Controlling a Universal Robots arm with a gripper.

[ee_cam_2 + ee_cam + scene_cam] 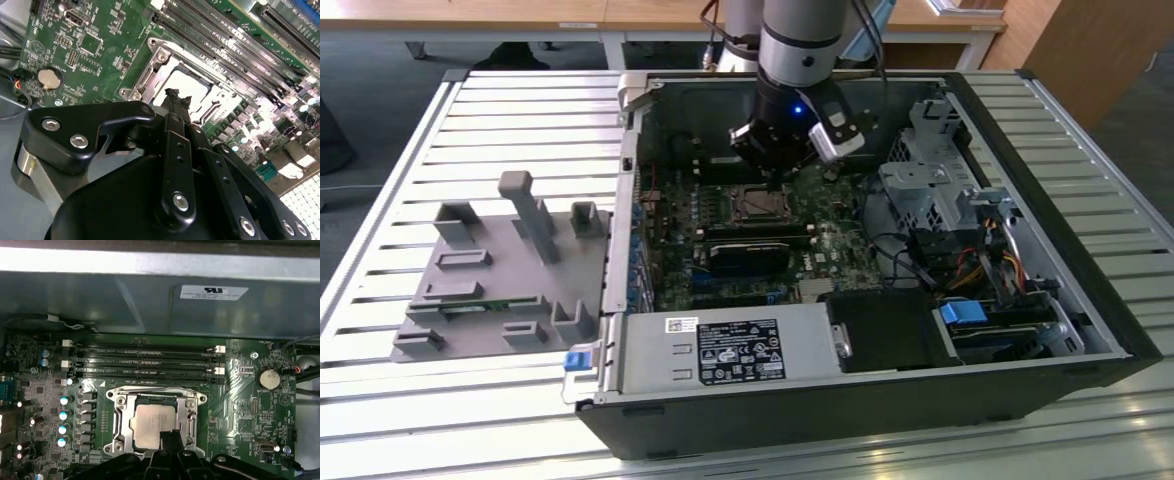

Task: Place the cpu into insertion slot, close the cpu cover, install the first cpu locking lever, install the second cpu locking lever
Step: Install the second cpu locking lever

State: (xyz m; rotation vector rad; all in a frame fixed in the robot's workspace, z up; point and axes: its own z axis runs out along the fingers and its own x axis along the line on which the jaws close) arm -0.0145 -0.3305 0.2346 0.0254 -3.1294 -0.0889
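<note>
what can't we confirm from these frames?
- Near edge of the cpu and insertion slot: covered by the gripper in the first wrist view.
- Locking lever state: too small in the exterior view, and the gripper covers part of the cpu cover in the second wrist view.

Bright light falls on the white slatted table (pixel 480 100) in the exterior view and makes it shine. Inside the computer case (pixel 854 400) it is darker. In the second wrist view, white glare sits at 3 o'clock, and the black gripper (pixel 176 96) up close looks sharp.
</note>
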